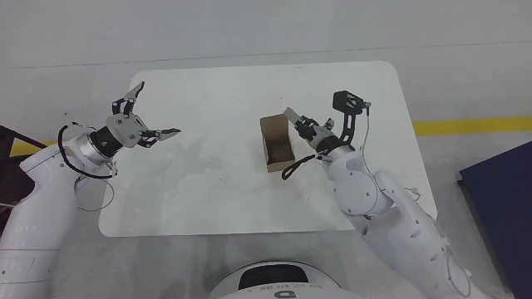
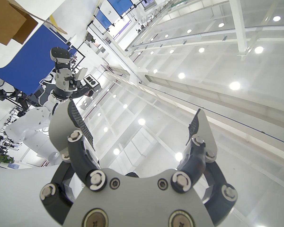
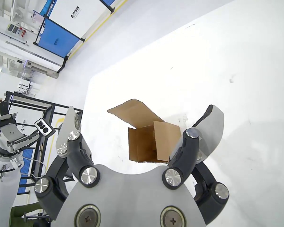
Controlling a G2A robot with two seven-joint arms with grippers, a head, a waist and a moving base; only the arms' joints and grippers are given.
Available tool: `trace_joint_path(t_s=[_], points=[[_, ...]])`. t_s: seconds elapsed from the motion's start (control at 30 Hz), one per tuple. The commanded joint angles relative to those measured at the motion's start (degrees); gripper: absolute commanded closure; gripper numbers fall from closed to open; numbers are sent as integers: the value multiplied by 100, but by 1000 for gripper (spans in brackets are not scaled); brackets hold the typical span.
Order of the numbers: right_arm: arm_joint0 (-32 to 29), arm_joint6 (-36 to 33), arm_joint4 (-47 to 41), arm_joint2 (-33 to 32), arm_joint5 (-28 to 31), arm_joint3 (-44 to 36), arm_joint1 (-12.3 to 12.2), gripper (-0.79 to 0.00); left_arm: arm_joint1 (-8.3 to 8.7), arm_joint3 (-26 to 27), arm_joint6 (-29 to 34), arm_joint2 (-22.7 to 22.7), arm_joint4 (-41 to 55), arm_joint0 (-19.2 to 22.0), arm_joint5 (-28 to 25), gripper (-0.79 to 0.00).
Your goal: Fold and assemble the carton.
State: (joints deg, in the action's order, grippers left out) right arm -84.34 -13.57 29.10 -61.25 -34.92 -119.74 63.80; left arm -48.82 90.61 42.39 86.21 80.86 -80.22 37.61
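Carton on table, right jaws apart beside it, left jaws apart farther off

The carton is plain brown cardboard, and the table under it is white with faint grey scuffs. The left gripper and right gripper have silver-grey fingers, black pads and black links. The floor is pale grey, with a yellow stripe on the right and a dark blue panel at the near right.
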Motion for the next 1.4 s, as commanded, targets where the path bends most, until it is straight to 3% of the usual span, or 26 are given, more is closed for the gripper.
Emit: trace_joint_path(t_s=[0.0, 0.1, 0.13, 0.2, 0.33, 0.4, 0.57, 0.73, 0.97, 1.37], points=[[-1, 0, 0, -1, 0, 0, 0, -785, 0, 0, 0, 0, 0, 0, 0, -785], [-100, -403, -657, -228, 393, 134, -8, -785, 0, 0, 0, 0, 0, 0, 0, -785], [-138, -708, -917, -443, 663, 270, -37, -723, 0, 0, 0, 0, 0, 0, 0, -785], [-218, -1381, -1011, -800, 1154, 528, -123, -416, 0, 0, 0, 0, 0, 0, 0, -785], [-404, -2031, -1193, -1189, 1693, 895, -208, -471, 0, 0, 0, 0, 0, 0, 0, -785], [-437, -2189, -1377, -1249, 1883, 1090, -216, -379, 0, 0, 0, 0, 0, 0, 0, -785], [-367, -2244, -1070, -1007, 1847, 1246, -204, -372, 0, 0, 0, 0, 0, 0, 0, -785], [-280, -2118, -1179, -893, 1842, 1329, -166, -419, 0, 0, 0, 0, 0, 0, 0, -785], [-67, -2128, -1196, -661, 1912, 1456, -119, -369, 0, 0, 0, 0, 0, 0, 0, -785], [349, -2358, -928, -189, 1784, 1755, -41, -363, 0, 0, 0, 0, 0, 0, 0, -785]])
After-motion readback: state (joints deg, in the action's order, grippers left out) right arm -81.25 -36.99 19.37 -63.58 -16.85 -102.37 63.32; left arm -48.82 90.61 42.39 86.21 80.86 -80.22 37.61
